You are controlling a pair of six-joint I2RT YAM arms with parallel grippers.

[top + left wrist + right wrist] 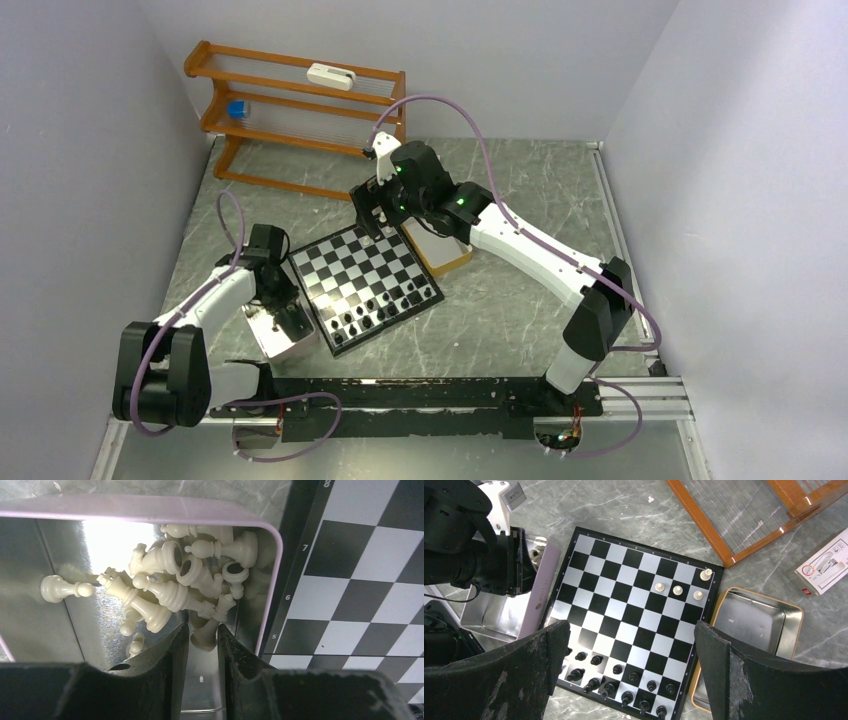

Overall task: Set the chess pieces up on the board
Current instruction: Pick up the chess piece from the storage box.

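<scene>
Left gripper (202,642), narrowly parted around one piece's base (grip not discernible), inside a pink-rimmed silvery metal tray (150,507) heaped with cream-white chess pieces (165,592). Just beside it, the flat black-and-silver checked board (365,285) carries black chess pieces (618,669) on its two nearest rows and four cream pieces (679,590) at a far corner. Right gripper (631,630) hangs wide open, holding nothing, above the board; a gold-rimmed rectangular metal tray (774,615) lies just beyond.

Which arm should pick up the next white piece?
Left. The left fingers hang just over the pile of white pieces in the metal tray beside the board. The right fingers are spread wide above the board, away from that tray.
</scene>
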